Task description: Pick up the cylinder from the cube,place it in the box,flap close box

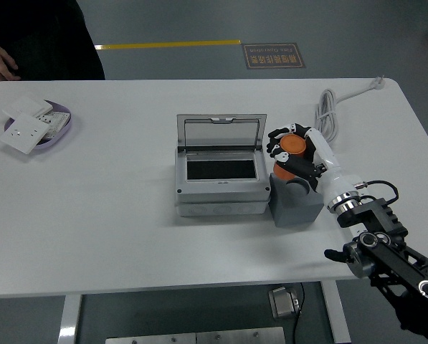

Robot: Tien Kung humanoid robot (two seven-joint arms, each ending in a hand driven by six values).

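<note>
An orange cylinder point(291, 153) is held in my right hand point(294, 153), whose fingers are curled around it. The hand holds it just above the grey cube point(297, 203), slightly to the cube's upper left. The grey box point(219, 188) stands left of the cube with its clear lid point(221, 132) raised upright at the back and its dark inside showing. The left arm is out of view.
A purple dish point(64, 122) with white switch plates point(26, 133) lies at the far left. A white coiled cable point(327, 115) lies at the back right. A person in dark clothing stands at the top left, one hand point(0, 68) at the table's far edge.
</note>
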